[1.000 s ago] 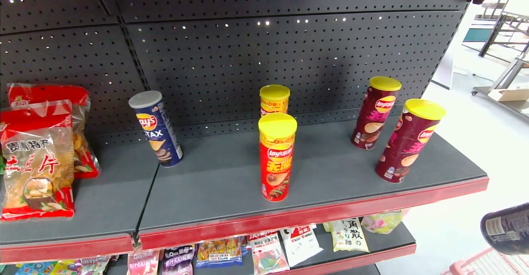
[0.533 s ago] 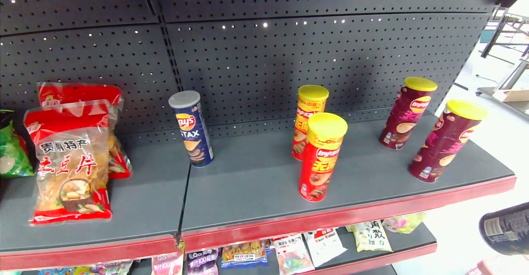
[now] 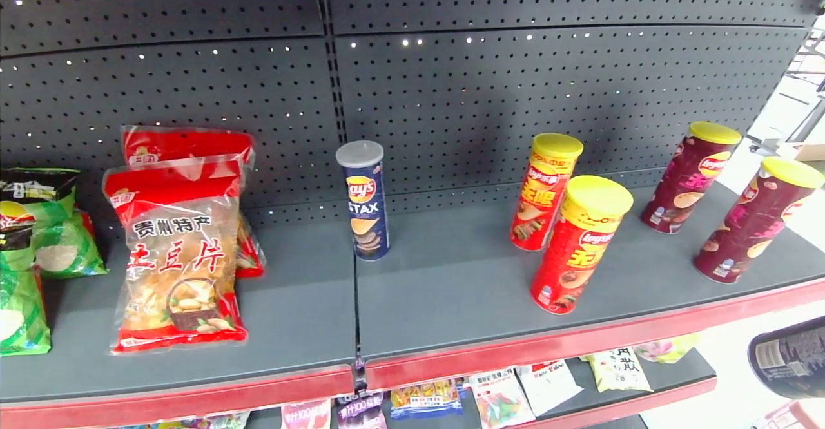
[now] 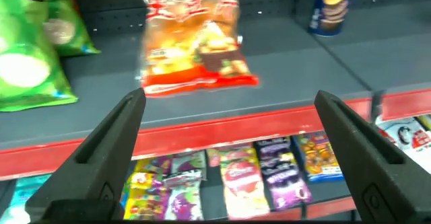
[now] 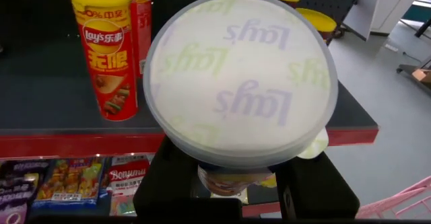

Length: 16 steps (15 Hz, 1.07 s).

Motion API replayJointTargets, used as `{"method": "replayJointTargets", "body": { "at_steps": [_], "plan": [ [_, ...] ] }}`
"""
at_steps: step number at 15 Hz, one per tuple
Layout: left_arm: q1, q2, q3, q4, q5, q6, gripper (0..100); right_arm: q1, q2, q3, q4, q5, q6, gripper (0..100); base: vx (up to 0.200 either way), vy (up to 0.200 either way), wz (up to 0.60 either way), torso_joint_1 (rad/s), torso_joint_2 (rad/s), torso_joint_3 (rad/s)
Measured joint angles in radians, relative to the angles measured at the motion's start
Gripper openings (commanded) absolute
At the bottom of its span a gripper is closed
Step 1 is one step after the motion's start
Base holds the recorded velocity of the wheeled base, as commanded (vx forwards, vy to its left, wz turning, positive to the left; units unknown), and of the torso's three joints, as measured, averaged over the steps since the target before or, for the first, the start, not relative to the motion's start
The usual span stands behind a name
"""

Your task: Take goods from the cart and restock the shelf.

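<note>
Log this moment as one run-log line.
stage: restock, can not yet shelved | right end effector: shut on chip can | left end effector: open, empty, facing shelf edge | blue can: standing mid-shelf

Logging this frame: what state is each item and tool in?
left tool: open, empty.
right tool: shut on dark can.
dark can: held, lid on.
blue can: upright on shelf, lid on.
red cans: both upright, lidded.
maroon cans: both upright, lidded.
red bags: standing.

Open at 3 o'clock of the blue can (image 3: pixel 364 200), across bare shelf deck (image 3: pixel 451 281), up to two red cans (image 3: pixel 583 242); blocked at 9 o'clock by red snack bags (image 3: pixel 177 248); maroon cans (image 3: pixel 754 223) beyond.
</note>
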State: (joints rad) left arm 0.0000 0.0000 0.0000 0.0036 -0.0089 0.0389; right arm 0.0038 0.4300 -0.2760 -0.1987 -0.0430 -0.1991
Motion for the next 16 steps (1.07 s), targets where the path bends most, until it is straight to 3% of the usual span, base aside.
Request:
{"method": "replayJointTargets", "body": {
  "at_steps": [8,12,16],
  "plan": [
    [0.001,0.002,0.0,-0.001,-0.009,0.0,100,0.005,-0.014,0.004,0.001,0.006,-0.001,0,0.0,0.0,0.0,0.0,0.0,0.0],
    [0.0,0.005,-0.001,0.001,-0.094,0.016,100,0.008,-0.084,0.046,0.007,0.01,-0.005,0,0.0,0.0,0.0,0.0,0.0,0.0],
    [-0.002,0.009,-0.002,0.0,-0.102,0.017,100,0.01,-0.143,0.052,0.006,0.053,-0.004,0,0.0,0.0,0.0,0.0,0.0,0.0]
  ]
}}
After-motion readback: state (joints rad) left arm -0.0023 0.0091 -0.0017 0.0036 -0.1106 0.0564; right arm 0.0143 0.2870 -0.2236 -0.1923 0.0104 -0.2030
